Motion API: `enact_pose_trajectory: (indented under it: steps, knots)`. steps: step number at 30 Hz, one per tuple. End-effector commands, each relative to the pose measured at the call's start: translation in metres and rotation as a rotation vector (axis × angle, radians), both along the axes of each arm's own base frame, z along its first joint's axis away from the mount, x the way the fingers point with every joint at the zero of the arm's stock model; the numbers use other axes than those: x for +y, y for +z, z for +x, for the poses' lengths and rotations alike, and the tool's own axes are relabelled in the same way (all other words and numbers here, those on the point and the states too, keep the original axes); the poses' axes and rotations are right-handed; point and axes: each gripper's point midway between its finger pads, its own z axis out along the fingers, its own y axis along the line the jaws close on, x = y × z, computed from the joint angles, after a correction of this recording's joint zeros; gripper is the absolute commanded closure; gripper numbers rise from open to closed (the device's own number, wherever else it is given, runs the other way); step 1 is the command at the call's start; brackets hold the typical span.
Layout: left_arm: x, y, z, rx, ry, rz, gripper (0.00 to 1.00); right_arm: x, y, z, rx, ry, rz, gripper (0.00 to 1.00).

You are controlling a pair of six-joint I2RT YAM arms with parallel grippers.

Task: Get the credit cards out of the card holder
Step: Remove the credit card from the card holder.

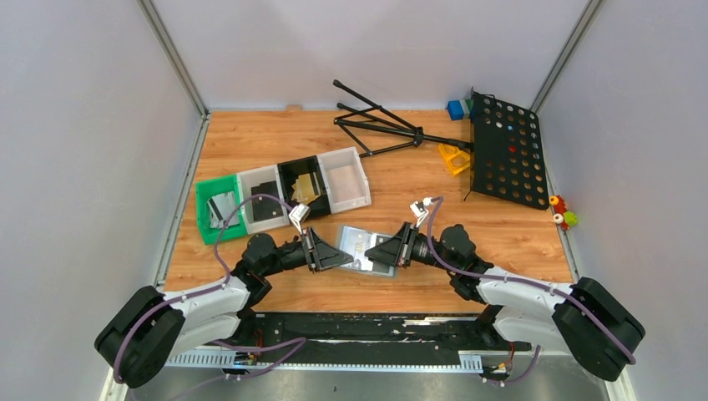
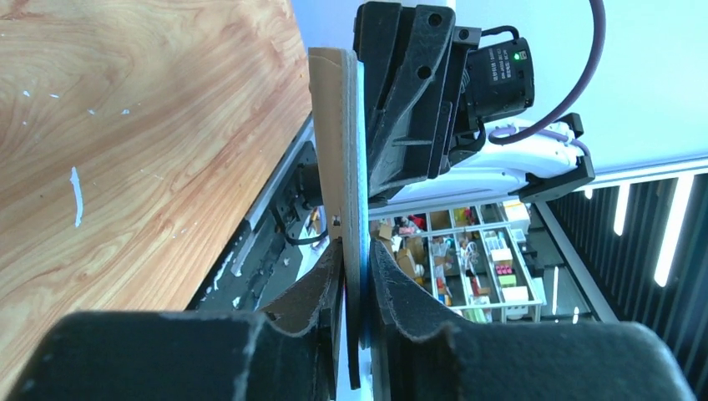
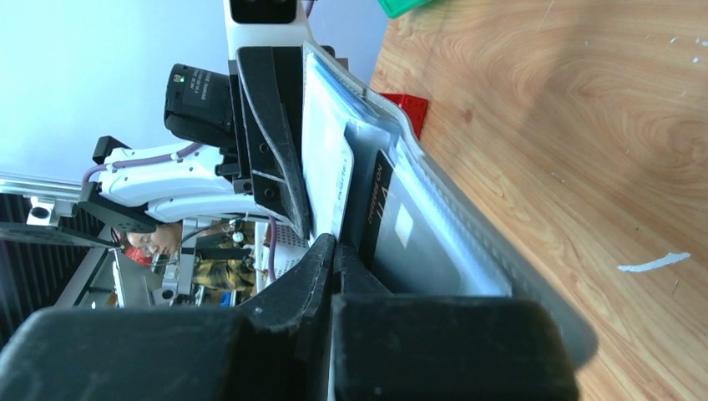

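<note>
Roughly at the tabletop's middle, a little toward the near edge, the card holder (image 1: 365,248) hangs between both arms, lifted off the wood and spread open.

Left gripper (image 1: 341,257): fingers pressed together on the holder's left margin. Its wrist view shows the cover edge-on, nipped between the pads (image 2: 401,288).

Right gripper (image 1: 376,249): fingers likewise pressed together near the holder's middle, biting where the clear sleeves end. Whether this bite takes only the holder's leaf or also the end of the pale card (image 3: 327,167) cannot be told. A black card (image 3: 392,230) with gold lettering sits in the sleeve just beside the fingers, untouched.

Toward the left edge, the row of trays (image 1: 200,209) carries silvery cards (image 1: 222,206), dark cards (image 1: 265,205) and gold cards (image 1: 305,187), one kind per compartment. A red block (image 3: 409,109) lies on the wood beyond the holder.

Step in hand, as I read it: the credit cards are partly extracted, at least two are left inside, and the holder is steadied for the next pull. The next move probably calls for the left claw to keep its clamp while the right lets go, grips one card's exposed end alone, and draws it straight along the sleeve. A skewed pull would likely drag the whole holder.
</note>
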Motion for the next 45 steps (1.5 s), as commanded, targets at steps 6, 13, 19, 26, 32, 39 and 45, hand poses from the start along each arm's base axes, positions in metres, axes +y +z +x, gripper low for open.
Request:
enact_pose_trajectory:
  steps: [6,13,19,26,32,39,45]
  knots:
    - [0.008,0.011,0.009,-0.072,0.109,-0.009,0.86,-0.007,-0.003,-0.011,-0.021,0.022,-0.049,1.00]
    - [0.010,0.008,0.010,-0.075,0.121,0.012,0.88,-0.018,-0.007,-0.012,-0.025,-0.005,-0.045,1.00]
    - [0.005,0.013,0.009,-0.098,0.077,0.028,1.00,-0.017,0.002,-0.012,-0.051,-0.001,-0.026,0.98]
    - [0.000,0.030,0.003,-0.111,0.030,-0.061,1.00,-0.015,0.013,-0.013,-0.066,0.012,0.031,0.61]
    - [-0.001,0.036,0.000,-0.100,0.006,-0.130,1.00,-0.012,0.022,-0.013,-0.065,0.021,0.076,0.61]
    - [0.001,0.046,-0.004,-0.141,0.002,-0.161,1.00,-0.010,0.011,-0.010,-0.010,0.013,0.060,0.52]
    - [0.001,0.055,-0.009,-0.182,-0.019,-0.163,1.00,-0.009,0.014,-0.008,-0.017,0.014,0.080,0.56]
